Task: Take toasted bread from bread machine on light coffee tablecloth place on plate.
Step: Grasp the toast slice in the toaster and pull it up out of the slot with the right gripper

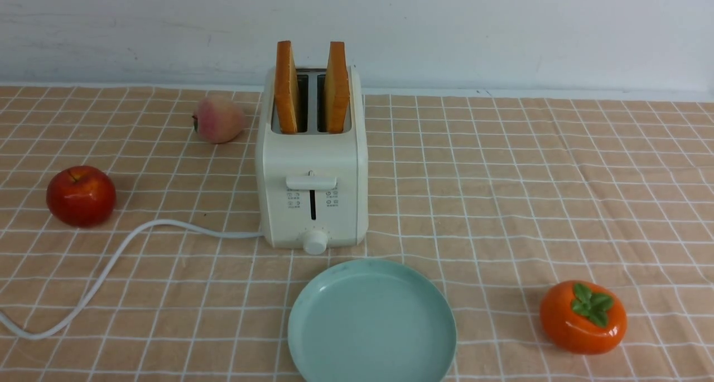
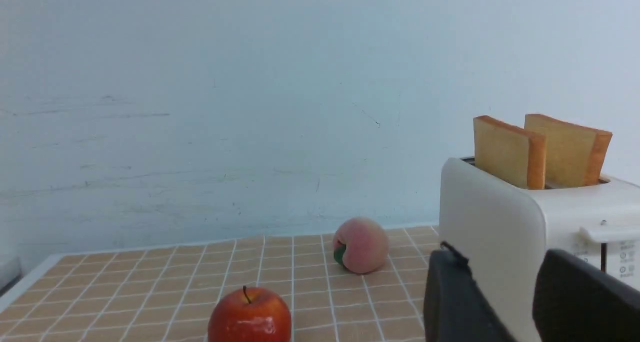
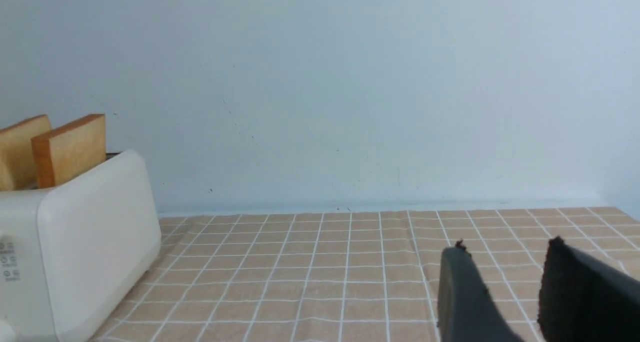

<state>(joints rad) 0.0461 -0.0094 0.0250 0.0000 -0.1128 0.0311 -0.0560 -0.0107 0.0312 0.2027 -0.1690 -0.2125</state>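
Bread [image 1: 286,89] waits in the toaster [image 1: 312,187], near plate [image 1: 371,320] bare; left gripper [image 2: 500,287] and right gripper [image 3: 505,272], both spread and empty, must reach a slice next.

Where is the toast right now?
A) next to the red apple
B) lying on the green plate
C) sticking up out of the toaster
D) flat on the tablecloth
C: both slices of toasted bread stand upright in the slots of the cream-white toaster, and no bread is on the mint-green plate in front of it.
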